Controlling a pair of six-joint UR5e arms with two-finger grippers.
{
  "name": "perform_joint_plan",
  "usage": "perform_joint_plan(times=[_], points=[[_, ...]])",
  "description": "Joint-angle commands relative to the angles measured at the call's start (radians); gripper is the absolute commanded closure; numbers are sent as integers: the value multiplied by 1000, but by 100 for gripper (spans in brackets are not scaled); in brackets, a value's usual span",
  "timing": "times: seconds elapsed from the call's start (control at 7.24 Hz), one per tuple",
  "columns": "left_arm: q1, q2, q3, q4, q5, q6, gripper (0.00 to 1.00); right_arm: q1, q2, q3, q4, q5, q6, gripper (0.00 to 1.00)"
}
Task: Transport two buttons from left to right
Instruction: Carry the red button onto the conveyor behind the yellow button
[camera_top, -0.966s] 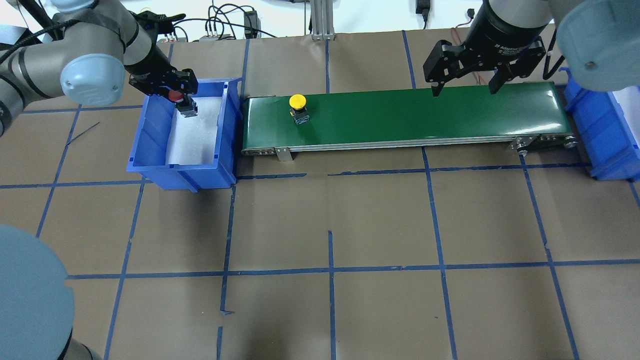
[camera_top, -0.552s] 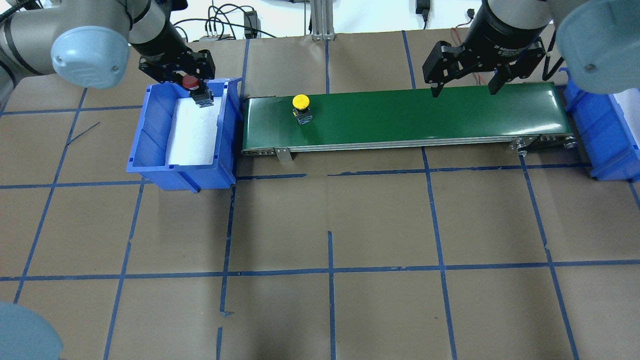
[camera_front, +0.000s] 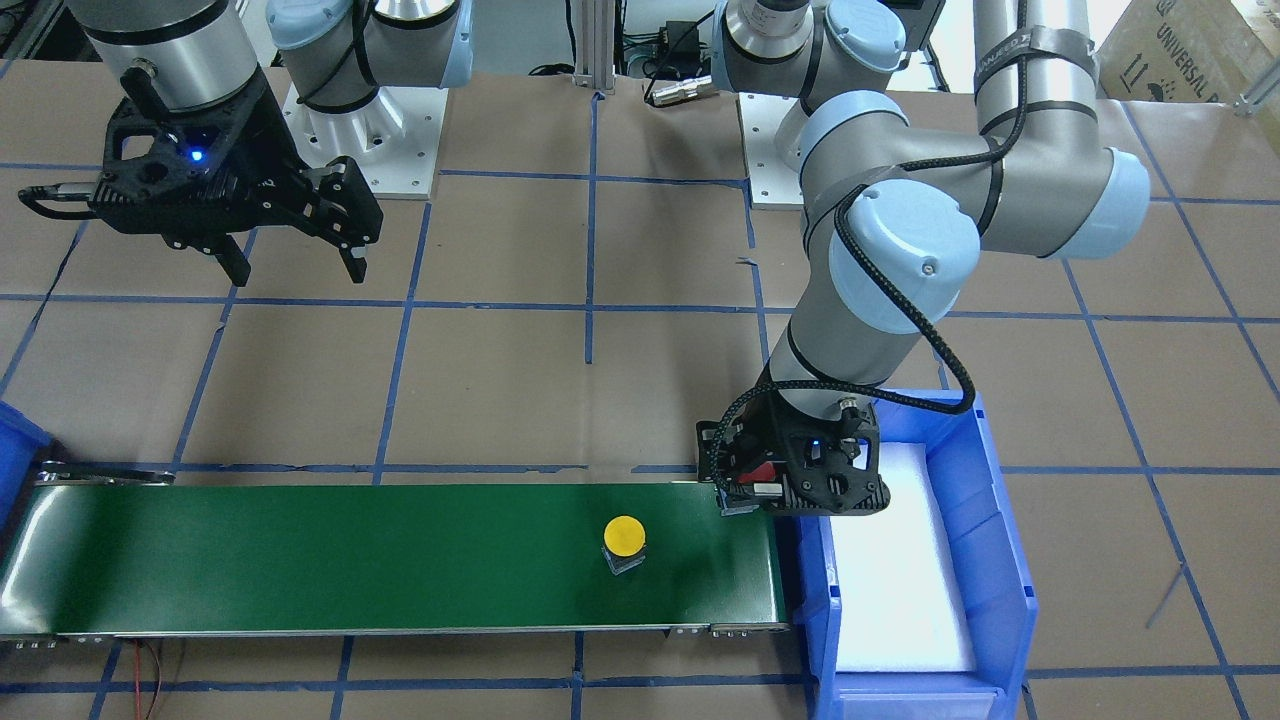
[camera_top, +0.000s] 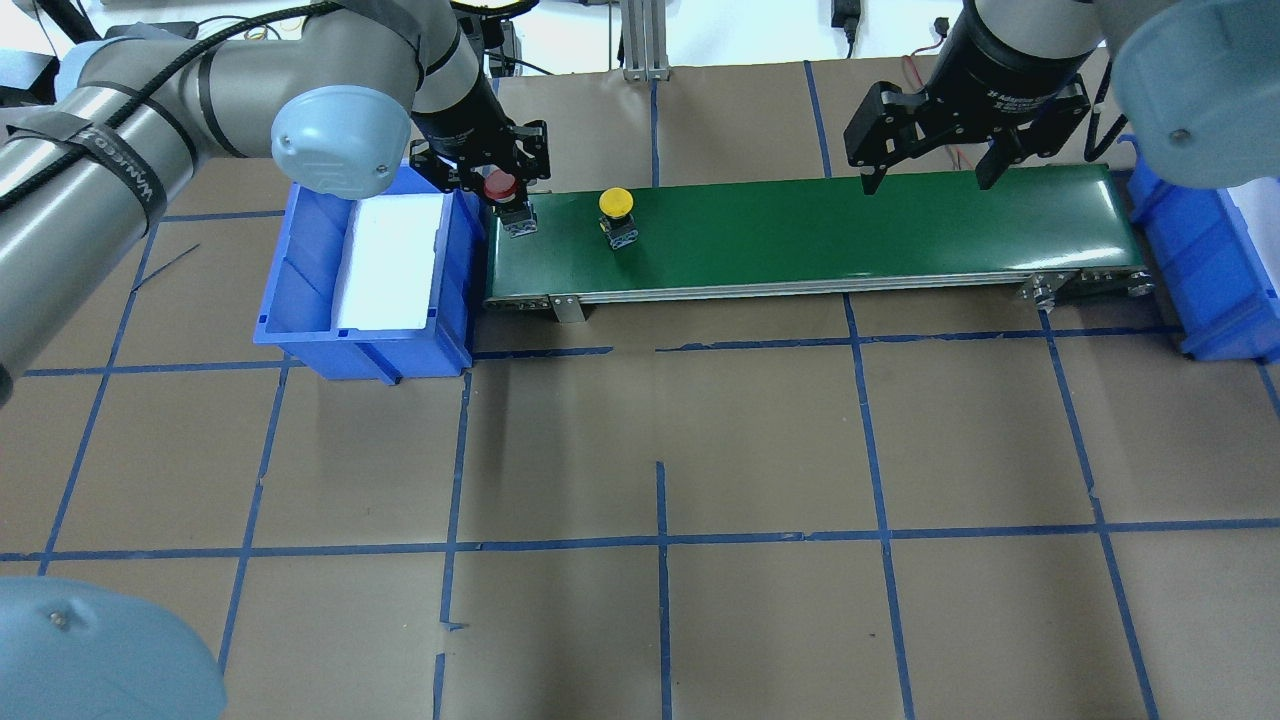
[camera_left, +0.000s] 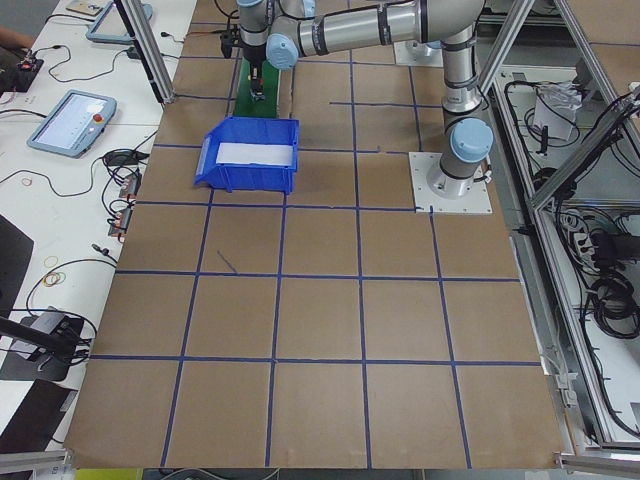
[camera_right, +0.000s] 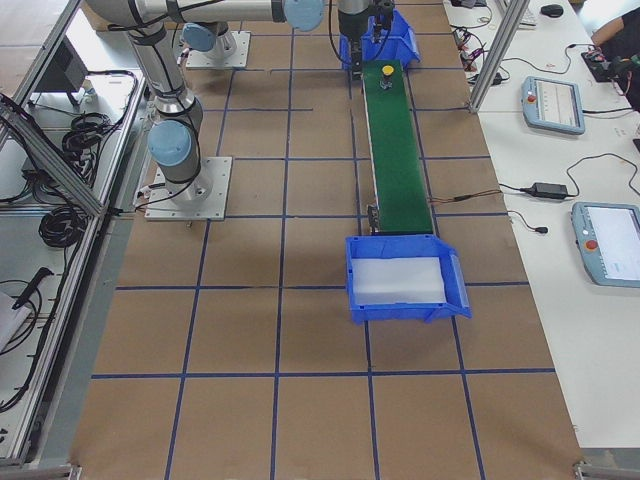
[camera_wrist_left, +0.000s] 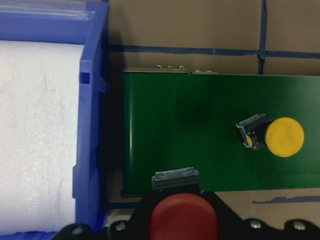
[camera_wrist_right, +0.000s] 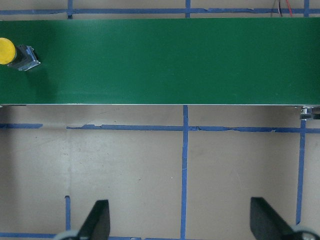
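The left end effector (camera_top: 503, 196) pinches the red button (camera_top: 499, 185) between its two fingers. It holds the button over the end of the long green belt (camera_top: 850, 230), right beside the blue bin (camera_top: 300, 290) on the robot's left. The button does not touch the belt. The bin has a white foam pad (camera_top: 390, 260) inside it.

The yellow button (camera_top: 616, 203) sits on the green belt, near the red one but not touching it.

The right end effector (camera_top: 930, 182) hangs beside the far part of the belt, well apart from both buttons. Its two fingers are spread wide and there is nothing between them. Another blue bin (camera_top: 1210, 280) waits at that end of the belt.

The belt and both bins rest on the brown surface (camera_top: 700, 450), which has blue tape lines across it.
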Motion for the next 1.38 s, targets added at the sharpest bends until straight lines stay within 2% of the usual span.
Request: perform_joint_plan(times=[0.0,0.41,1.24], points=[[-4,-30,10,45,1,-3,66,0,0,-1,-1,0,-3,0],[-4,-85,15,123,4,-3,66,-1,0,-2,0,5,-3,0],[-4,-88,-2,131,1,-2,66,2,0,-8,0,17,-5,0]])
